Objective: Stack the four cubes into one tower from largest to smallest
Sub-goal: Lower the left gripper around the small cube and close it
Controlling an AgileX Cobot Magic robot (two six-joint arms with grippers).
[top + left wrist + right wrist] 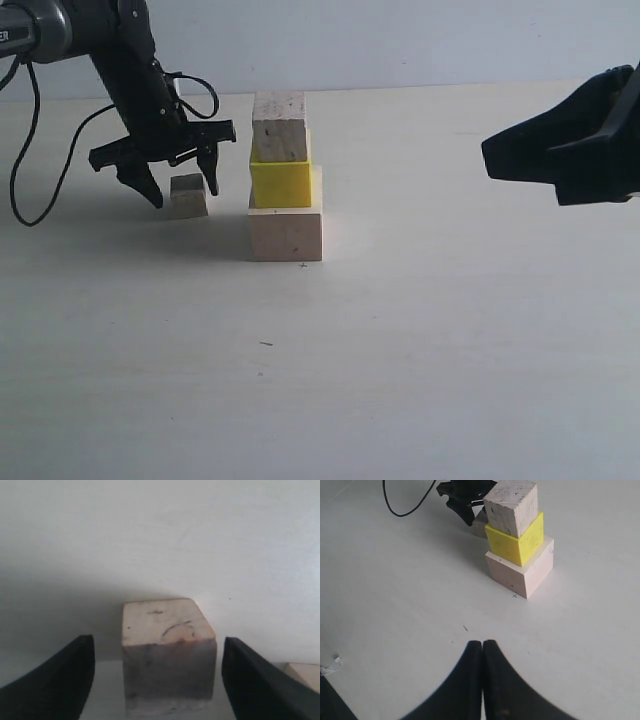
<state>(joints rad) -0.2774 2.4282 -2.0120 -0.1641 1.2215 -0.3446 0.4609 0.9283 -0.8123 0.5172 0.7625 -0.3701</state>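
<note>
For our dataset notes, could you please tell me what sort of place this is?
Probably a robotics lab bench: a bare pale tabletop, a plain wall, the left gripper and right gripper over it, and a stack of cubes.

Pale tabletop (450,350); tiny dark mark (266,344), white crumpled scrap (330,666) on it.

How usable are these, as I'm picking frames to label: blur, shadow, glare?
Exterior view: the black right gripper looms blurred in the foreground, the stack of pale wood and yellow cubes is sharp. Left wrist view: the tiny pale wooden cube is soft, its near face shadowed. Right wrist view: crisp, no glare.
</note>
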